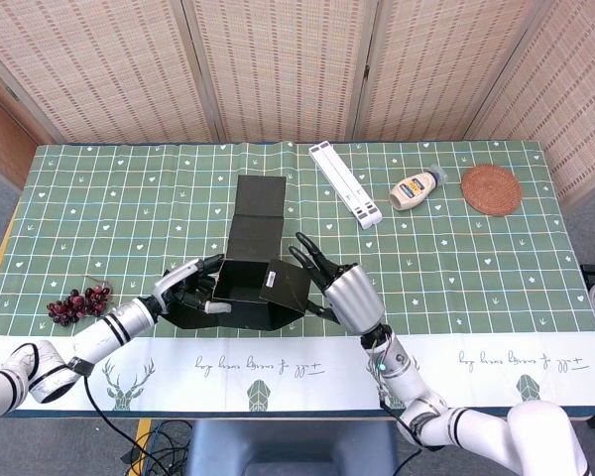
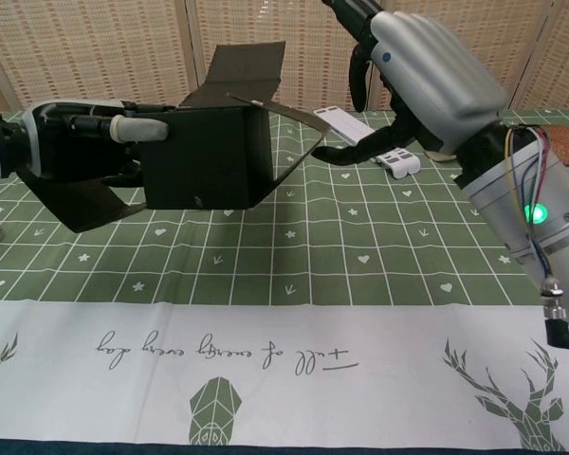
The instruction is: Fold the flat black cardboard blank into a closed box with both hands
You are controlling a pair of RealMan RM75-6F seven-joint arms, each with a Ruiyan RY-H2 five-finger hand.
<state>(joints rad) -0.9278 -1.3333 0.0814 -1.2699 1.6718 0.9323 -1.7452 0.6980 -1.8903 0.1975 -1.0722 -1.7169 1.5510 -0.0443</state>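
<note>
— What can't you see from here?

— Your left hand (image 1: 191, 289) grips the left wall of the black cardboard box (image 1: 248, 283), and the card hides most of its fingers in the head view. A bunch of grapes (image 1: 77, 302) is cut off at the chest view's left edge.

— And on the right?

— Your right hand (image 1: 337, 288) presses the side flap (image 1: 287, 285) over the box's open top, fingers spread, holding nothing. Whether the thumb touches card, I cannot tell.

— Where is the box, and the count?

— Near the counter's (image 1: 476, 268) front edge, between your 2 hands. 1 box, 1 white rack (image 1: 346, 183), 1 squeeze bottle (image 1: 416, 187), 1 woven coaster (image 1: 491, 188).
</note>
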